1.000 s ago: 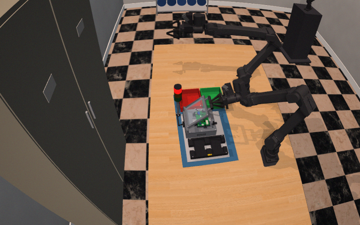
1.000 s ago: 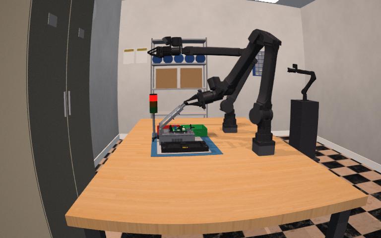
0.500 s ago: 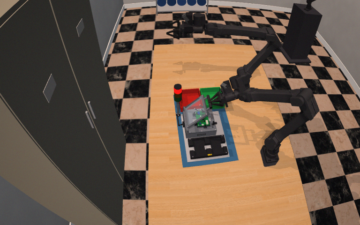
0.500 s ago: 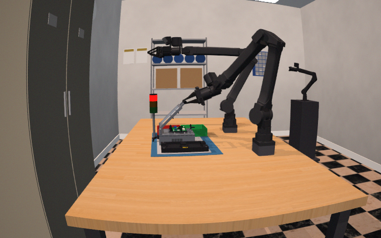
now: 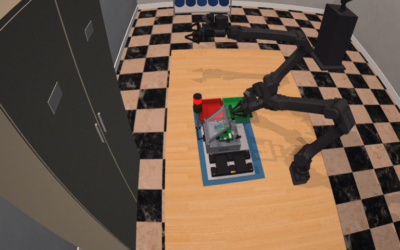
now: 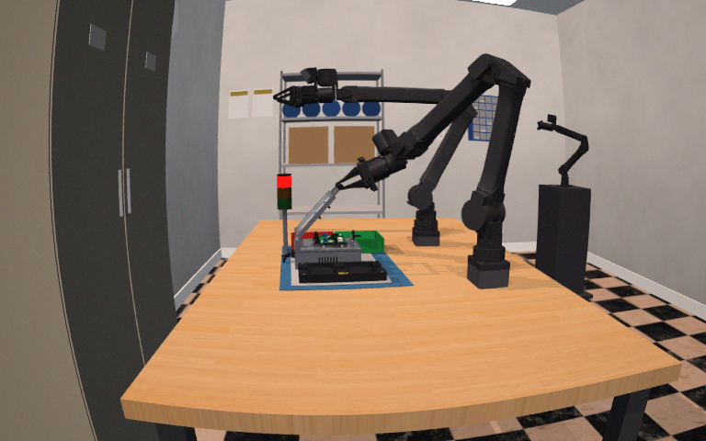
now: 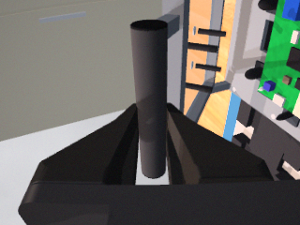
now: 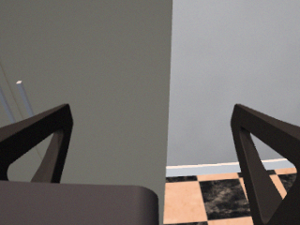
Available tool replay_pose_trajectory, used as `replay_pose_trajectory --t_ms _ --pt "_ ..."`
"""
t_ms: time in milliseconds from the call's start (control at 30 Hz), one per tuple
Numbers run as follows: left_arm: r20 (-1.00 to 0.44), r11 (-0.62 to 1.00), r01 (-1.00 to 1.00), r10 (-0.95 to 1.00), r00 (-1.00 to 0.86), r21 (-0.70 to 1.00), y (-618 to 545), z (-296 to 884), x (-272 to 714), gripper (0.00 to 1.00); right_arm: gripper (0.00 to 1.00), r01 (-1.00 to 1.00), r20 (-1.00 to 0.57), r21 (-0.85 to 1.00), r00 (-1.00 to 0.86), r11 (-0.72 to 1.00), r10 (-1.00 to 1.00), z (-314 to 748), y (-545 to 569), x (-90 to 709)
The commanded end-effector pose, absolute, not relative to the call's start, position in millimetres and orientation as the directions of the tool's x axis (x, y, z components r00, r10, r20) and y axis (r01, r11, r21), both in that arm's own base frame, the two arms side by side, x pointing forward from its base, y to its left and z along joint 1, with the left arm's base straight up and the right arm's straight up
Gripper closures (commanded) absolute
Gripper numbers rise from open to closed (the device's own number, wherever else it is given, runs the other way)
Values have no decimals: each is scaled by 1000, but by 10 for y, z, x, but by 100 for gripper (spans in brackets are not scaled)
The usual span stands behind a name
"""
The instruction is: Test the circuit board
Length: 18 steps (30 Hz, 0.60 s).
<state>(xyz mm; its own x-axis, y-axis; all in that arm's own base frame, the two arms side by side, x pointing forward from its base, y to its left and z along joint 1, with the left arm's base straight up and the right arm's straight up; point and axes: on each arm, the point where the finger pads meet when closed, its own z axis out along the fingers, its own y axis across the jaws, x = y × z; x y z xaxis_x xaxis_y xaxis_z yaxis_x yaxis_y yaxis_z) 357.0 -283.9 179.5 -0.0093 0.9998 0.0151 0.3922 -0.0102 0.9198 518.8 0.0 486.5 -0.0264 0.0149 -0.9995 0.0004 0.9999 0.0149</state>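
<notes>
"What has the left claw (image 5: 233,112) (image 6: 340,186) (image 7: 152,112) got?"

"The lid's dark handle (image 5: 230,111) (image 6: 338,186) (image 7: 151,75), pinched between nearly closed fingers. If the arm's arc strays from the hinge's, the handle could twist or slip out, and the lid (image 5: 214,123) (image 6: 316,211) (image 7: 177,61) could drop"

"Onto what?"

"The board (image 5: 226,137) (image 6: 333,239) (image 7: 276,61). It lies in the tester (image 5: 223,147) (image 6: 327,256) (image 7: 245,42), under the half-raised lid. I can't make out the pins in its holes"

"And the light (image 5: 197,101) (image 6: 283,182)?"

"Red is lit, so I'd guess the test is done and this is the opening. Let go too low and the lid may fall back"

"Then the red bin (image 5: 210,99) (image 6: 319,233)?"

"Yes, just beyond the tester, beside the green bin (image 5: 233,98) (image 6: 371,242). Both are loose; a careless knuckle could shove either"

"The right claw (image 5: 188,31) (image 6: 276,97) (image 8: 152,112)?"

"Wide, with nothing in it, well apart from the tester. Lifting the board with it while the lid is this low could catch the lid's edge, or snag the board on the pins if pulled crooked"

Swung clear lid with grey frame (image 5: 219,134) (image 6: 314,211) slightly further up, black cylindrical handle (image 5: 231,112) (image 6: 338,186) (image 7: 151,84) rising with it. Tipped black left gripper (image 5: 233,111) (image 6: 341,185) (image 7: 152,112) from nearly level to steeper downward slant. My black jointed left arm's elbow (image 5: 339,109) (image 6: 495,67) shifted outward, away from lid.
</notes>
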Motion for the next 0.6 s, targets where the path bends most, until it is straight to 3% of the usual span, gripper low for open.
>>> replay_pose_trajectory --t_ms 0,567 --pt "-20 32 377 999 -36 926 -2893 2098 3782 91 0 0 -1000 0 11 1000 0 4983 -5 5182" --pt "-5 20 450 999 -35 893 -2894 2111 3896 91 0 0 -1000 0 11 1000 0 4983 -5 5182"
